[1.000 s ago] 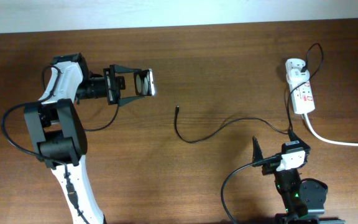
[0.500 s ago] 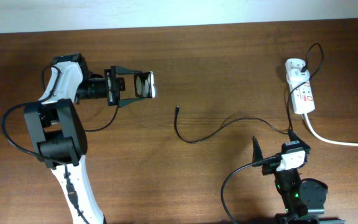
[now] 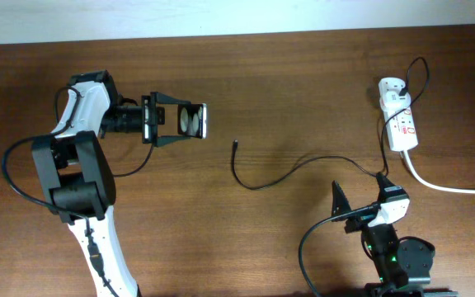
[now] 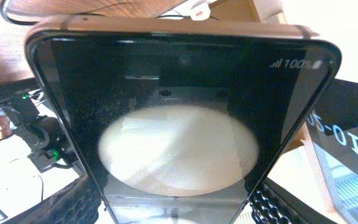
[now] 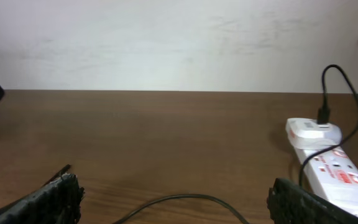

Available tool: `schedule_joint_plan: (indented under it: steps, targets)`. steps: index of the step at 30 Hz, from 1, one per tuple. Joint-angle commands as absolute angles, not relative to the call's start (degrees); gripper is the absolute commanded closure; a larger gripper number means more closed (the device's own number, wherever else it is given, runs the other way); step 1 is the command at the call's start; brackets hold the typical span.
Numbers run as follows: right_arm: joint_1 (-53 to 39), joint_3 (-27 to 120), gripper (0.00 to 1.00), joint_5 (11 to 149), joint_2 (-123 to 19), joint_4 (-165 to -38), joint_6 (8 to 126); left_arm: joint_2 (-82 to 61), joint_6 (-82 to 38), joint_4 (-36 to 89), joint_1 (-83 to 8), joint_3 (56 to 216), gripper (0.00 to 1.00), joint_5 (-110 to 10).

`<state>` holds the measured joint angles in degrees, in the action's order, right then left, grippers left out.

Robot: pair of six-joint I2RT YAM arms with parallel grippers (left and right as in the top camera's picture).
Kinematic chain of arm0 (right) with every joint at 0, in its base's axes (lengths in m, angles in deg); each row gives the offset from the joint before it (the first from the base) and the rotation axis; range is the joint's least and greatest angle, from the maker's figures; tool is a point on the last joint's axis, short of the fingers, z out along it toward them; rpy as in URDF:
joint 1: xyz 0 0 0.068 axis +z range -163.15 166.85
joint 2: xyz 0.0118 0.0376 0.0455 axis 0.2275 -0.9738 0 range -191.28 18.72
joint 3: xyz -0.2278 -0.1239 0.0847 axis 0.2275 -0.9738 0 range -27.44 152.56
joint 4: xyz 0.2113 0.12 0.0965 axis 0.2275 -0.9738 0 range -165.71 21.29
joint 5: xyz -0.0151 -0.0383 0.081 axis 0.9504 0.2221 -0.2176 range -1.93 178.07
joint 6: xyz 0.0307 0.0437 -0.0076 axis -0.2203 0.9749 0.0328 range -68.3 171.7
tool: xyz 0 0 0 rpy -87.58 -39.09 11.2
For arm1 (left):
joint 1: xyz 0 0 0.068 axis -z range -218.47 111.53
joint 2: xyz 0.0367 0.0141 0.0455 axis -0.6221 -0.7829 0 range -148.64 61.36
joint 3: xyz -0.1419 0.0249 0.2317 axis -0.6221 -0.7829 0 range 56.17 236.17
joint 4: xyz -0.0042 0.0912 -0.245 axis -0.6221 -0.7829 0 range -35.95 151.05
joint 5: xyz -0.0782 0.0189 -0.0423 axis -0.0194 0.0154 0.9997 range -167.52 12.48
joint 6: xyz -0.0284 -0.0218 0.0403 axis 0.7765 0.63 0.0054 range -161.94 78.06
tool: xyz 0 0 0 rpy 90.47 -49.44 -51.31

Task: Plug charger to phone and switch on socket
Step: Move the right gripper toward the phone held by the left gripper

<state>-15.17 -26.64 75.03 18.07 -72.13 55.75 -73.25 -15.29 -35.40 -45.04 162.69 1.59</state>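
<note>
Hard to see much of the phone (image 3: 193,120) from above: it sat up off the table (image 3: 287,91), clamped between the fingers of the left gripper (image 3: 185,120), which stood fairly wide apart on it. Up close the phone filled the left wrist view, its glossy face showing only a pale round reflection and small white lettering near one corner; its lower end was cut off, and I couldn't make out any port.

The right gripper (image 3: 362,198) hung at the near edge, spread as wide as could be, nothing in it. Its fingertips (image 5: 58,190) were in full view.

One charger (image 3: 258,186): its plug tip lay loose on the table, well apart from the phone, and the cable ran behind the right gripper up to the white adapter (image 3: 392,86). One socket (image 3: 402,125) at the far right, one thick white cord (image 3: 452,189) trailing off the edge. Whether its switches were on, I couldn't tell. Two arms, two grippers.
</note>
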Motion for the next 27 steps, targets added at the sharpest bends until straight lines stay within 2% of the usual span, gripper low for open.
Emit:
schedule_joint_plan:
  steps: [1, 6, 12, 16, 19, 27]
  targets:
    - [-14.7, -25.0, 0.01, 71.9, 17.7, -73.3, 56.7, -73.9, -14.9, -35.7, -45.2, 163.4, 0.9, 0.8]
    - [-14.7, -20.0, 0.01, 70.2, 12.3, -76.4, 58.2, -73.9, -14.9, -35.4, -44.9, 163.4, 0.91, -4.6]
    - [-14.7, -11.0, 0.01, 63.1, -2.5, -76.4, 58.2, -73.9, -14.0, -35.0, -44.8, 163.4, 0.92, -11.0]
    - [-14.7, -4.0, 0.01, 53.9, -13.3, -76.4, 58.3, -73.9, -6.7, -30.3, -43.4, 163.4, 0.93, -17.8]
    - [-14.7, -0.3, 0.01, 50.2, -20.8, -76.4, 63.4, -73.9, -0.5, -25.5, -41.2, 163.4, 0.93, -23.5]
    - [-14.6, 0.7, 0.01, 32.9, -32.3, -74.6, 63.4, -73.9, 9.5, -19.0, -38.5, 163.4, 0.93, -37.1]
